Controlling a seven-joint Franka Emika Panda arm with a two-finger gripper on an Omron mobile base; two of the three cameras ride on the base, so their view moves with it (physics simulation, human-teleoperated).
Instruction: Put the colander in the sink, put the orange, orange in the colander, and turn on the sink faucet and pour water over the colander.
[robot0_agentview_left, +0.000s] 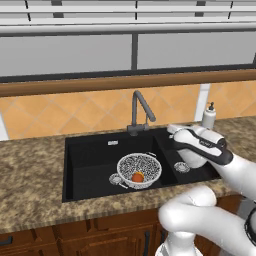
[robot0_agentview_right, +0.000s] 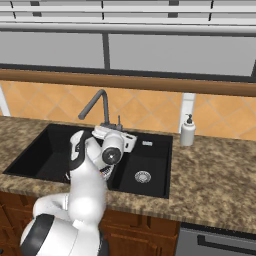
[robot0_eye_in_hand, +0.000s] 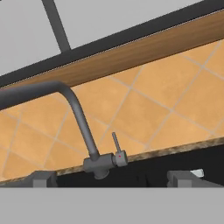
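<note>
My fingers (robot0_eye_in_hand: 41, 178) stand spread wide on nothing, aimed at the sink faucet (robot0_eye_in_hand: 103, 162) whose lever rises at twelve o'clock between them, while the colander (robot0_agentview_left: 139, 170) sits in the sink's (robot0_agentview_left: 90, 157) large basin with one orange (robot0_agentview_left: 137, 176) inside.

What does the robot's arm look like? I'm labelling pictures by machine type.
The arm is glossy white, built of rounded, bulbous segments with dark bands at the joints. Its hand ends in two small, blocky dark-grey fingertips. No cables are visible.
</note>
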